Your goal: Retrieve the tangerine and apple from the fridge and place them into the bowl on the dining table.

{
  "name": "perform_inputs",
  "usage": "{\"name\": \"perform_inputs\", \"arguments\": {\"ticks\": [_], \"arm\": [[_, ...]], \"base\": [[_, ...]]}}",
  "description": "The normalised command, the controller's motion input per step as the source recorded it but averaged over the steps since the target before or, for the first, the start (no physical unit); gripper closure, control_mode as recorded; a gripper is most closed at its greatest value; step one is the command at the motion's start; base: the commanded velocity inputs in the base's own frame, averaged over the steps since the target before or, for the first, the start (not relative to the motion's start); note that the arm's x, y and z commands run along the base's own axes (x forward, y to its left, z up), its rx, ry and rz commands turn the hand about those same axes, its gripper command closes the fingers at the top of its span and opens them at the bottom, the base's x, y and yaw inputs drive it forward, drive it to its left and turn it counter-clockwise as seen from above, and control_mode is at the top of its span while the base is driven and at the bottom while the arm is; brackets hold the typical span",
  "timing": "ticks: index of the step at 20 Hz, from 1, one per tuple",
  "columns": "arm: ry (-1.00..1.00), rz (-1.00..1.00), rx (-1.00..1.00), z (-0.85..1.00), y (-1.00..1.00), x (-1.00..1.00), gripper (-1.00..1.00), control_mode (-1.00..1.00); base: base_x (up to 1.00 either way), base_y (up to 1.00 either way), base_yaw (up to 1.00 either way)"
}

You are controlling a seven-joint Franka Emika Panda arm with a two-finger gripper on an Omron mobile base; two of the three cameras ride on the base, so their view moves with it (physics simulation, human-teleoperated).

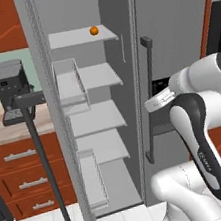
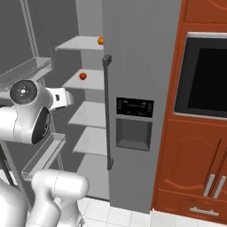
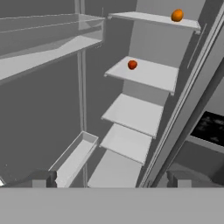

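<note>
Inside the fridge point(image 1: 97, 109): left door swung wide, white shelves stepping down the open compartment; right door shut, dark dispenser panel point(image 2: 134, 107) beside its long handle.
Tangerine point(image 3: 177, 15): small, smooth, bright orange ball on the fridge's top shelf, toward the right end, near the front edge.
Apple point(image 3: 132, 64): small round red fruit, about the tangerine's size, one shelf below it, sitting toward the left of that shelf.
Hand point(image 3: 111, 178): released, dark fingertips spread wide with nothing between them; held out in front of the fridge's open compartment, well short of either fruit and higher than the apple's shelf.
Done so far: by my reckoning only the opening of the fridge; both fruits lie untouched on their shelves.
Left to do: nearly everything, I would say. Reach in, take one fruit, carry it to the bowl on the dining table, then come back for the other.
Next reach: the apple looks the nearer of the two to the hand, though either could be taken first.
</note>
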Motion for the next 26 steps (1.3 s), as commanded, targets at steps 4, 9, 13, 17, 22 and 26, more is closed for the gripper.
{"name": "perform_inputs", "arguments": {"ticks": [4,9,13,17,22,26], "arm": [[0.00,0.00,0.00,0.00,0.00,0.00,-1.00,1.00],[0.00,0.00,0.00,0.00,0.00,0.00,-1.00,1.00],[0.00,0.00,0.00,0.00,0.00,0.00,-1.00,1.00],[0.00,0.00,0.00,0.00,0.00,0.00,-1.00,1.00],[0.00,0.00,0.00,0.00,0.00,0.00,-1.00,1.00],[0.00,0.00,0.00,0.00,0.00,0.00,-1.00,1.00]], "base": [[0.06,0.17,0.01],[0.01,0.35,0.03],[0.13,0.47,0.08],[0.22,0.23,0.07],[0.18,-0.10,0.01],[0.33,-0.17,0.01]]}}
